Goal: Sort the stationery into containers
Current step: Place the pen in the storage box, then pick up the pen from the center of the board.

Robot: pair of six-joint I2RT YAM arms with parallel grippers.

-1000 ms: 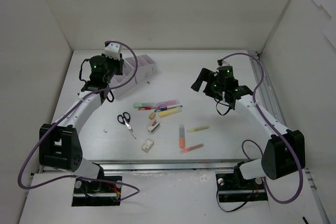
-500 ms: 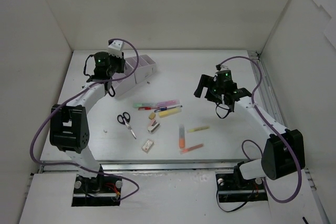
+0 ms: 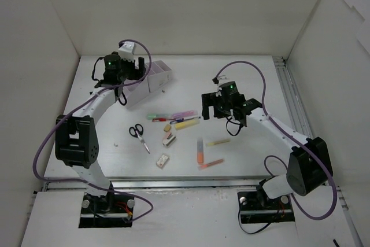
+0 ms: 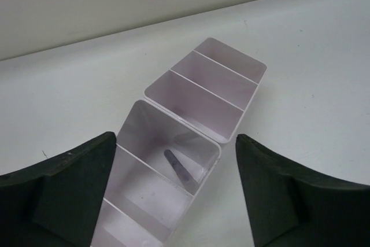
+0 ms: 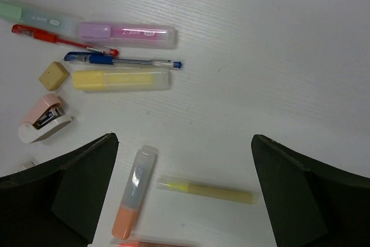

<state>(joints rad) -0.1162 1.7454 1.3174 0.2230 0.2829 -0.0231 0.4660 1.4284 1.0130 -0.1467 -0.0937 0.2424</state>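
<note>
Your right jaws stand wide and empty, with the orange highlighter and the slim yellow highlighter both lying between them, so closing could catch two or flick one away. Farther off, your left jaws hang wide over the organizer, with a dark slim item in the compartment beneath. A low move there could knock its rim.

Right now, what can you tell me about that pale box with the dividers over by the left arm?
The organizer looks like thin, glossy plastic in pale lilac. It appears to be two open-topped units touching along one side and set at an angle, each split by slanted dividers into rectangular compartments. It stands on the white table at the far left. One compartment holds a slim dark item lying slanted, and the others in view look empty. The left gripper hangs open above it without touching.
</note>
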